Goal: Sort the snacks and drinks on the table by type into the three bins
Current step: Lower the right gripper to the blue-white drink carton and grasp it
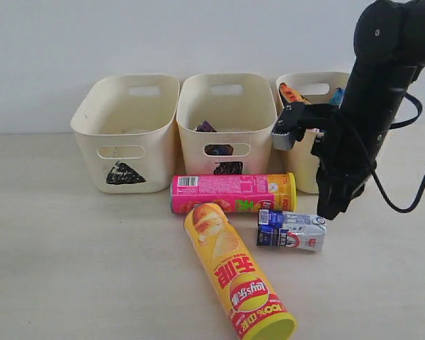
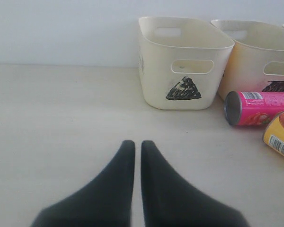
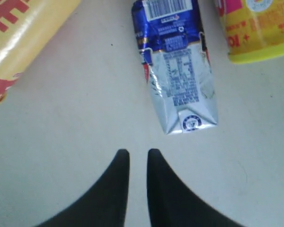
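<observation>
On the table (image 1: 71, 248) lie a pink chip tube (image 1: 230, 193), a yellow chip tube (image 1: 234, 273) with a lime-green lid, and a small dark blue and silver box (image 1: 292, 231). My right gripper (image 1: 329, 209) hangs just right of that box, apart from it. In the right wrist view the box (image 3: 177, 71) lies beyond my right gripper (image 3: 138, 152), whose fingers stand nearly together with nothing between them. My left gripper (image 2: 137, 143) is shut and empty over bare table, left of the triangle bin (image 2: 180, 61). The exterior view does not show it.
Three cream bins stand in a row at the back: triangle (image 1: 127, 131), square (image 1: 223, 120) holding dark purple boxes (image 1: 206, 127), and the right bin (image 1: 308, 92), partly hidden by my right arm, holding an orange packet (image 1: 292, 93).
</observation>
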Available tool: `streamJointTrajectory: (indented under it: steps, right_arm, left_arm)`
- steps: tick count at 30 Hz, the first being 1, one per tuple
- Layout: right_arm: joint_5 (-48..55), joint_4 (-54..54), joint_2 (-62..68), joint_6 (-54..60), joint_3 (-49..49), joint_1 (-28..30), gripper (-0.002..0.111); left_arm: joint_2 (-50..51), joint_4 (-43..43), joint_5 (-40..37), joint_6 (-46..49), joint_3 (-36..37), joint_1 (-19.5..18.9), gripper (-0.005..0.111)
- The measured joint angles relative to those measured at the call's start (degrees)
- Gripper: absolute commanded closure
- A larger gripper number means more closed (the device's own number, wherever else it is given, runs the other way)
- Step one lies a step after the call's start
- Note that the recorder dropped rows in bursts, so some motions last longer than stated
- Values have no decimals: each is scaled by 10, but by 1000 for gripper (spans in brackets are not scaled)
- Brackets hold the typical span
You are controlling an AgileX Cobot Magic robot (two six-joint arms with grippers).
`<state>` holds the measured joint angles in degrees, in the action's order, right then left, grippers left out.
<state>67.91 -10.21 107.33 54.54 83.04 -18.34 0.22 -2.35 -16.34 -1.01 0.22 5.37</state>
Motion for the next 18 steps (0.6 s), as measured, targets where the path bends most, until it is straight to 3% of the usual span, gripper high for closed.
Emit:
streamJointTrajectory:
  steps: [4, 18]
  right_arm:
    - [-17, -28, 2, 44, -4, 0, 26]
    - [-93, -45, 69, 98, -6, 0, 23]
  left_arm:
    - [0, 0, 0, 0, 0, 0, 103]
    - [0, 0, 0, 0, 0, 0, 103]
